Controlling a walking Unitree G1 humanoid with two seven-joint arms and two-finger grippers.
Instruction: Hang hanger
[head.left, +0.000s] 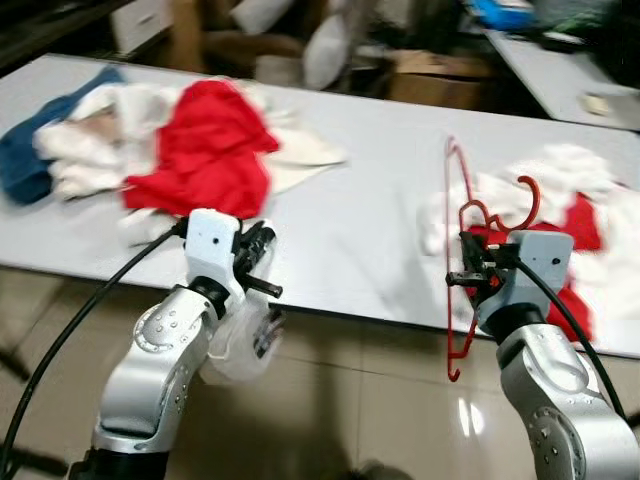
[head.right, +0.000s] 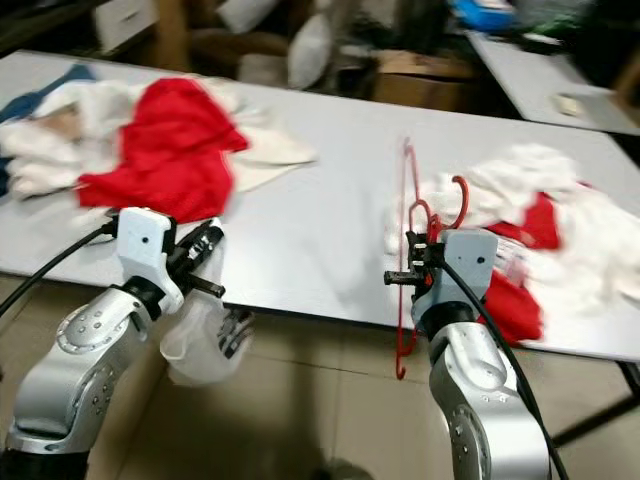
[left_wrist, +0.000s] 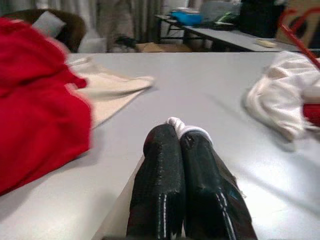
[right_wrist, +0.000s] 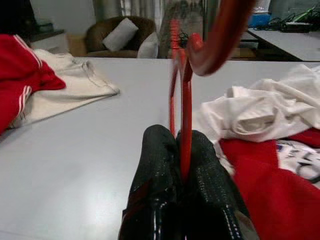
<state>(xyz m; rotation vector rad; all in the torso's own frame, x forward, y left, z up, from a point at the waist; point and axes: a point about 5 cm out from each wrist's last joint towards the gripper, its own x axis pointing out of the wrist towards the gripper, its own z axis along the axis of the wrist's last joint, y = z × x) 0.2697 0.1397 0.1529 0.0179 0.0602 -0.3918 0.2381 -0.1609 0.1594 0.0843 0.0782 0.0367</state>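
Observation:
My right gripper (head.left: 470, 266) is shut on a thin red hanger (head.left: 462, 200) at the table's front edge, right of centre. The hanger stands roughly on end, its hook (head.left: 528, 200) curling over the clothes behind and its lower end (head.left: 455, 370) dipping below the table edge. In the right wrist view its wire (right_wrist: 186, 100) runs up from between the black fingers (right_wrist: 157, 165). My left gripper (head.left: 262, 262) is at the front edge further left, shut on a white garment (head.left: 240, 350) that hangs below it. A fold of that garment (left_wrist: 192, 131) shows at the fingertips (left_wrist: 162, 145).
A heap of red and white clothes (head.left: 210, 140) with a blue piece (head.left: 30, 150) lies on the grey table (head.left: 370, 180) at the left. Another white and red heap (head.left: 570, 200) lies at the right. Behind stand boxes and a second table (head.left: 560, 70).

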